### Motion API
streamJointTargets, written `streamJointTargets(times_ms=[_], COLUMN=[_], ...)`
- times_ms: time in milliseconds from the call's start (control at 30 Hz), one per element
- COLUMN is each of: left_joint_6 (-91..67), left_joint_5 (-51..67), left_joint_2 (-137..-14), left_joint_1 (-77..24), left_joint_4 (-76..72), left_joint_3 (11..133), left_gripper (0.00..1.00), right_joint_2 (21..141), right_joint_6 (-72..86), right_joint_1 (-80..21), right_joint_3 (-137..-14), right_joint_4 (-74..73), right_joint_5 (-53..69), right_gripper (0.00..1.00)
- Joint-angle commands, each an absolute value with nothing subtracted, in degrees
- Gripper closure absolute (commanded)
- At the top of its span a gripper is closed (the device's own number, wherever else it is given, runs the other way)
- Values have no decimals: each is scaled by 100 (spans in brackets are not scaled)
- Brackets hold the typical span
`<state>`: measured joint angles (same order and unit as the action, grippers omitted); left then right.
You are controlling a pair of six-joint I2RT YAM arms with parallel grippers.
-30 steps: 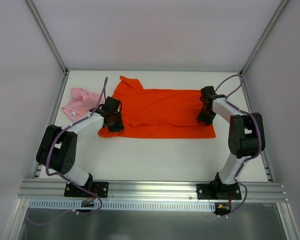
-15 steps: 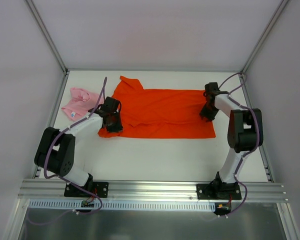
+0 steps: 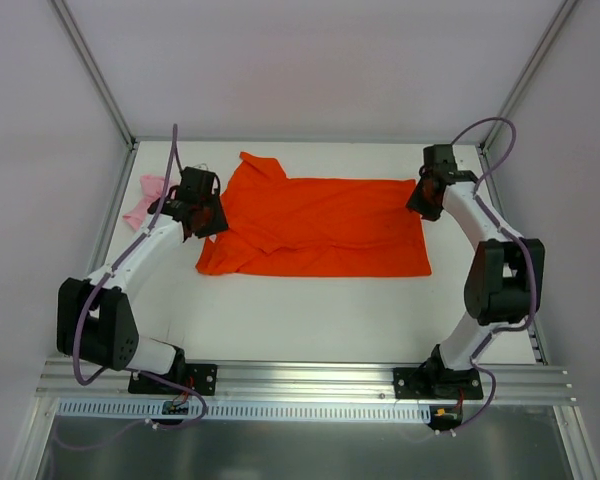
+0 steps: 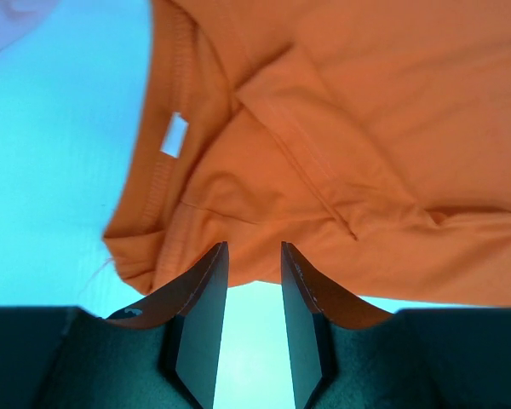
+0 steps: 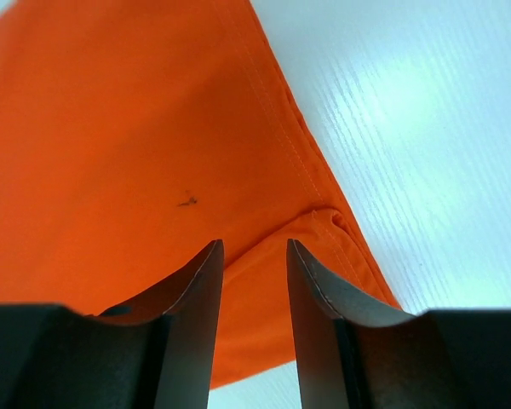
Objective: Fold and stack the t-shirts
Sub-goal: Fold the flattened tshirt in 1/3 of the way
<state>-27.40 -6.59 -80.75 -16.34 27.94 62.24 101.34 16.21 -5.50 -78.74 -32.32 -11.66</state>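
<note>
We recorded the orange tee (image 3: 320, 225) flat on the table (image 3: 310, 310), its left hem just ahead of the left claw (image 4: 254, 247), its far right corner beneath the right claw (image 5: 254, 245), both claws parted and empty, and the pink tee (image 3: 142, 205) left of the left claw.

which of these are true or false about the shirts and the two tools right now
1. The bright orange-red cloth t-shirt lies on the white table. True.
2. The pale pink cloth t-shirt is stacked on the orange one. False: it lies to its left, on the table.
3. The left tool is clamped on orange cloth. False: its jaws stand apart, with bare table between them.
4. The right tool hangs over the orange shirt's corner. True.
5. A small white label shows on the orange shirt. True.
</note>
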Motion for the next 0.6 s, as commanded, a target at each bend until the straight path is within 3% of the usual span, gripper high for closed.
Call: streamJointTargets(times_ms=[0, 567], left_joint_6=[-2654, -2347], left_joint_5=[-704, -580], left_joint_2=[-8261, -9386], left_joint_1=[-1346, -1248], left_joint_4=[2980, 2645], left_joint_3=[6188, 6214], left_gripper=[68, 70], right_joint_2=[9266, 7576], right_joint_6=[1336, 1055], right_joint_1=[-562, -624], right_joint_3=[-7745, -5775], right_joint_4=[-3462, -3489], right_joint_5=[-1195, -1125], right_gripper=[60, 59])
